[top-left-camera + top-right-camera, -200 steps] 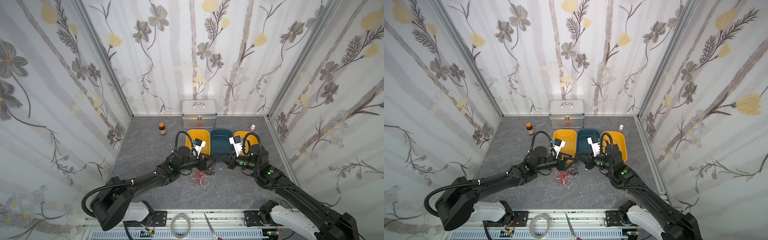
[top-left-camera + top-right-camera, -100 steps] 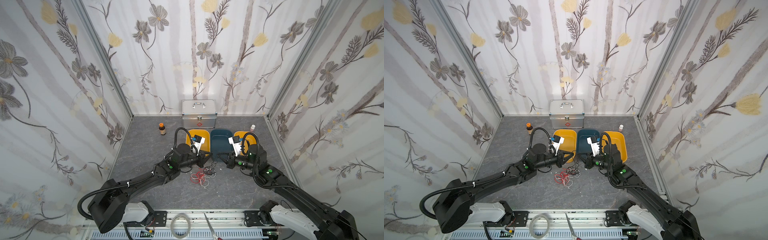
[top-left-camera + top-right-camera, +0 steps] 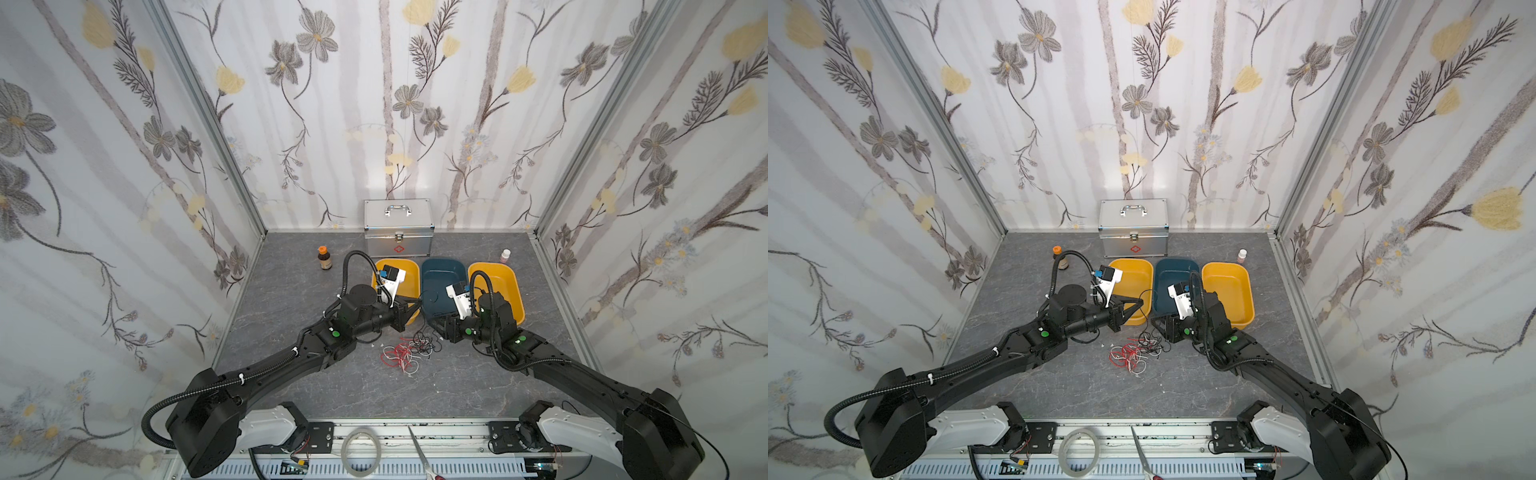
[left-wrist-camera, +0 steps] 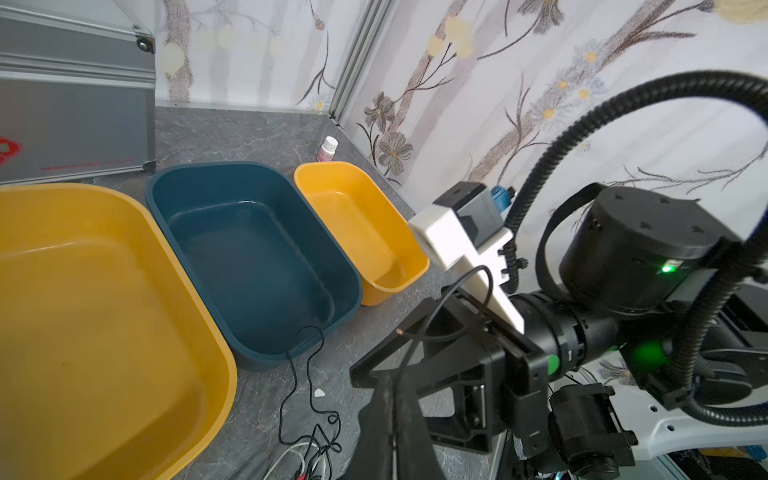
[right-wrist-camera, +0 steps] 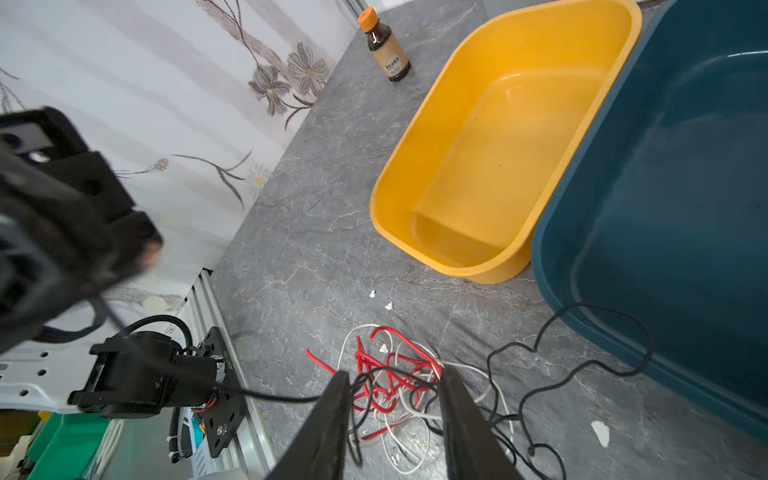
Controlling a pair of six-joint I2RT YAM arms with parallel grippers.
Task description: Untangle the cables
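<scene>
Left gripper (image 4: 390,382): clamped on black cable (image 5: 282,397).
Right gripper (image 5: 395,374): jaws apart, over tangle (image 3: 401,353) on table (image 3: 291,291).
Risk: black strand snags on right gripper; pulling likely drags whole tangle and tightens the knot.

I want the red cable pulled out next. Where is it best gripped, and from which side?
Likely best: grip the red cable at its free end, which pokes out bare on the left-arm side of the tangle. Come straight down across the strand; its middle is knotted in with the others.

Tangled cables (image 3: 1133,353) on table (image 3: 1092,382), left gripper (image 3: 1140,304) apparently closed.
</scene>
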